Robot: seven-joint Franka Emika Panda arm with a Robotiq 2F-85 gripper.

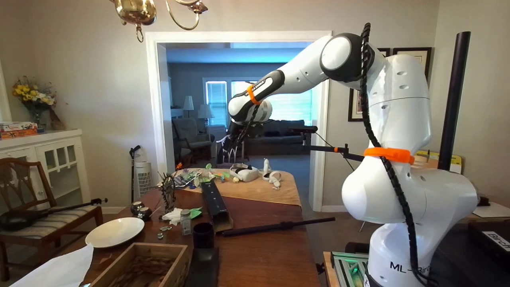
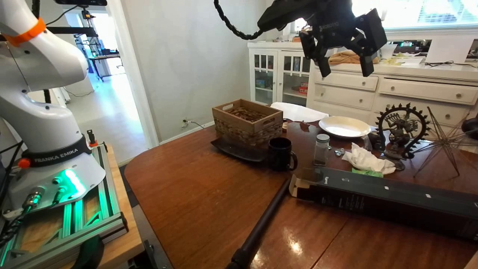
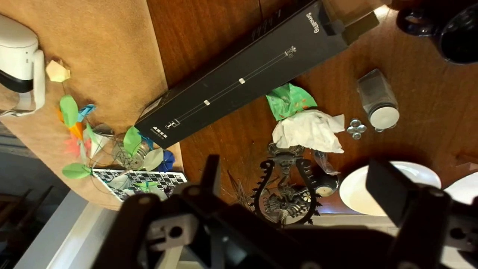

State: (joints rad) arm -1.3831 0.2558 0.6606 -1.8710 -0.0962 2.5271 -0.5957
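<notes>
Where jaws hang: apart, empty.
Dark spike-ringed metal statue (image 2: 400, 133): lower than them; any descent should clear its spikes.

Dark jaws hang above the cluttered wooden table (image 1: 263, 249).

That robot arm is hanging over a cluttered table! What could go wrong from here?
The open fingers hang above the table, so coming down carelessly they might knock over the upright dark statue.
The glass jar and black mug stand close together; a sideways bump could tip the jar over.
The black pole appears to jut past the table's edge, so a nudge might make it fall.
</notes>
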